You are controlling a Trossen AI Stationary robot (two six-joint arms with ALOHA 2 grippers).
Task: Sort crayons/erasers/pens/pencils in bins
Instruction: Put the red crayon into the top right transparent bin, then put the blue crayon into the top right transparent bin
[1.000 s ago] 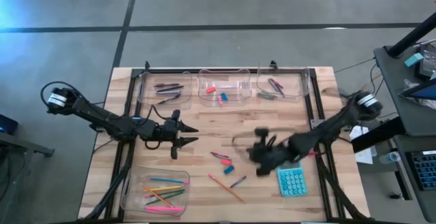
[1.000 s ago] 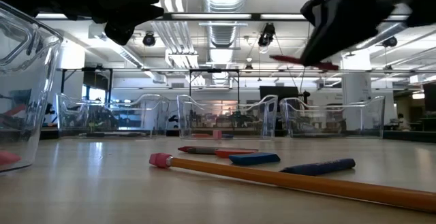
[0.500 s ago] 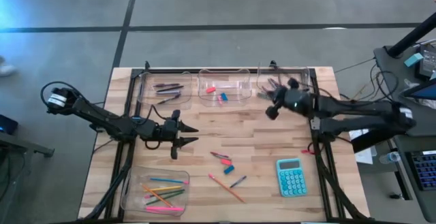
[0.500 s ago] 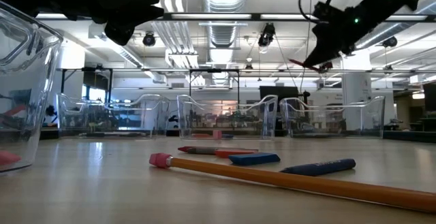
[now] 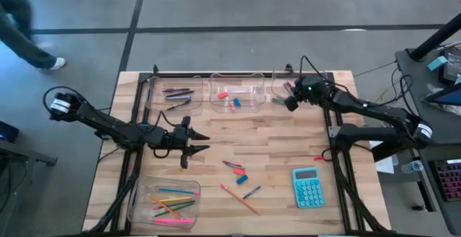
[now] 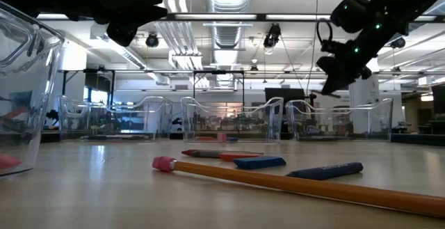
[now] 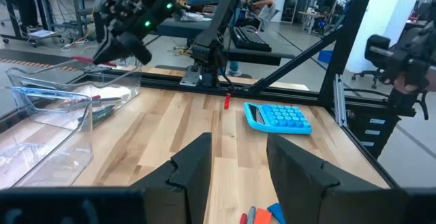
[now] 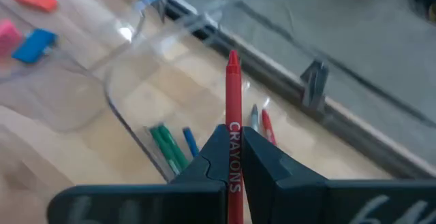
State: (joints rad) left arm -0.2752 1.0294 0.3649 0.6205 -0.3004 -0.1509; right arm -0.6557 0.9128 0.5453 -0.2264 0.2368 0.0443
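My right gripper (image 5: 289, 100) is over the far-right clear bin (image 5: 317, 91), shut on a red crayon (image 8: 233, 88). That bin holds green, blue, grey and red crayons (image 8: 167, 149). My left gripper (image 5: 202, 142) waits open and empty left of the table's middle, its fingers apart in the left wrist view (image 7: 238, 159). On the wood lie a red crayon (image 5: 232, 166), a blue eraser (image 5: 241, 179), an orange pencil (image 5: 239, 198) and a dark blue stick (image 5: 251, 191). My right gripper pinches the red crayon between its two fingers (image 8: 216, 149) at the labelled part (image 8: 234, 130), below the crayon's middle. The crayon lies along the fingers, its tip sticking out ahead of them. It is lifted clear, above the far-right bin.
The far-left bin (image 5: 175, 93) holds dark pens, the middle far bin (image 5: 235, 94) holds pink and blue erasers, and the near-left bin (image 5: 164, 202) holds bright pencils. A teal calculator (image 5: 307, 187) lies at the near right. A black frame rail (image 5: 238, 74) runs along the far edge.
My right gripper has carried the red crayon from near the calculator toward the table's far edge, ending over the far-right bin. It stays shut on the crayon, which stays clear of the table.
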